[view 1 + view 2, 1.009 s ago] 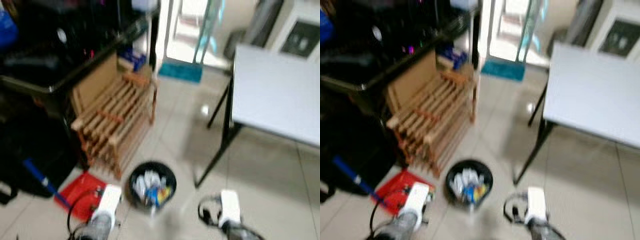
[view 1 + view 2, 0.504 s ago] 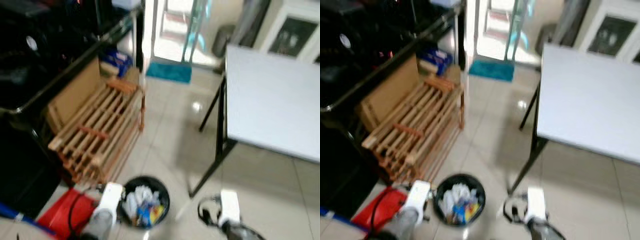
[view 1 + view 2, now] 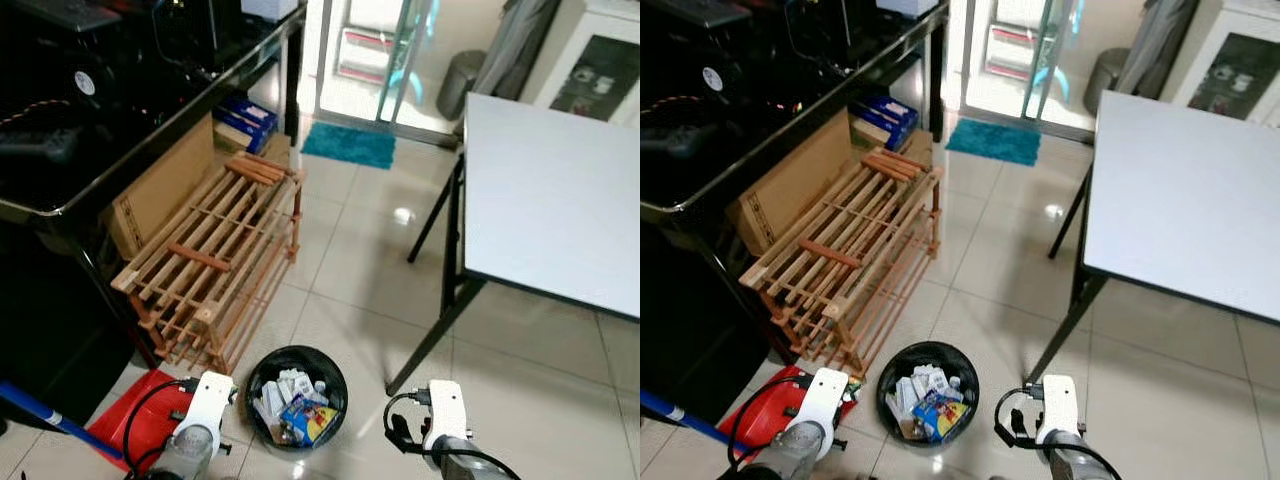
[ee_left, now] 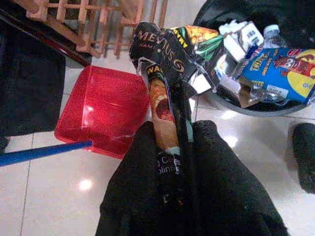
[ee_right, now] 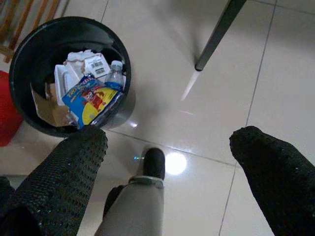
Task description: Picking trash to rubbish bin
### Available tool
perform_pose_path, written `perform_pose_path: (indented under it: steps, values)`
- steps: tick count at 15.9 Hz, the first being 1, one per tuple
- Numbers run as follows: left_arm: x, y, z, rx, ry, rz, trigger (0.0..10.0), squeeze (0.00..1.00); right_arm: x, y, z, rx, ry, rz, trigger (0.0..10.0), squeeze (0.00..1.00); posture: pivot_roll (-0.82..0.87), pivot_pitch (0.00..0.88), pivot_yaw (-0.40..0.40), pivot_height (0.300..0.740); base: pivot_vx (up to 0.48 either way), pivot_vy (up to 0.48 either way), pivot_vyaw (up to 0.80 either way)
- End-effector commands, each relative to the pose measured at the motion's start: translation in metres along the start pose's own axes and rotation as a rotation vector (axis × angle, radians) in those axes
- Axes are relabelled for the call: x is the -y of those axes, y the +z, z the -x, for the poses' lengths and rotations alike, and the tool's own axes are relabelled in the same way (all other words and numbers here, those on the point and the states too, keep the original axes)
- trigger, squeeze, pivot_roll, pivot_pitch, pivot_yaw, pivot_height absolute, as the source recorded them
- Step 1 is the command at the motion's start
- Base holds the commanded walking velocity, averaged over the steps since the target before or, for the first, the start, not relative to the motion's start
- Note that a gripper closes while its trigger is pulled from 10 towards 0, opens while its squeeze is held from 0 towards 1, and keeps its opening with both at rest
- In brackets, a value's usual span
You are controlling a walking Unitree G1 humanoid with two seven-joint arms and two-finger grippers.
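A round black rubbish bin (image 3: 296, 393) stands on the tiled floor, filled with several pieces of trash, among them a blue and yellow snack bag (image 5: 93, 98) and a plastic bottle. In the left wrist view my left gripper (image 4: 170, 113) is shut on a crumpled dark cigarette packet (image 4: 165, 54), held just beside the bin's rim (image 4: 231, 101). My left arm (image 3: 195, 430) is low to the left of the bin. My right gripper (image 5: 170, 147) stands open above the floor to the right of the bin (image 5: 69, 73), nothing between its fingers.
A wooden slatted rack (image 3: 215, 255) leans against a black desk (image 3: 120, 120) to the left. A red dustpan (image 3: 135, 410) with a blue handle lies left of the bin. A white table (image 3: 545, 190) with black legs stands to the right. My foot (image 5: 152, 164) shows below.
The camera has shifted and the picture has sharpened; the bin now sits between my two arms. The arms keep their low places.
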State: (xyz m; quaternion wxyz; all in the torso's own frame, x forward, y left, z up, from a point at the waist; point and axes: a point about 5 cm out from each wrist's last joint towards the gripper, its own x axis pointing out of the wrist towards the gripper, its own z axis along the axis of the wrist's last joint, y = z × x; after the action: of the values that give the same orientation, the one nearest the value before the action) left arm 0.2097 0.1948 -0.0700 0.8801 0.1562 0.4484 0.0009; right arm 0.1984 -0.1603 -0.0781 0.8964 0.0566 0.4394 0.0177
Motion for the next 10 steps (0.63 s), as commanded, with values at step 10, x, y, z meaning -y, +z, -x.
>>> perform_pose_path:
  steps: [10]
  values:
    - [0.009, 0.055, -0.002, 0.172, -0.074, 0.035, 10.0, 0.00, -0.028, 0.066, -0.008, 0.160, 0.159, 0.111, 10.0, 0.00, -0.09, 0.122, -0.097, 0.740, 0.000, 0.000, 0.00]
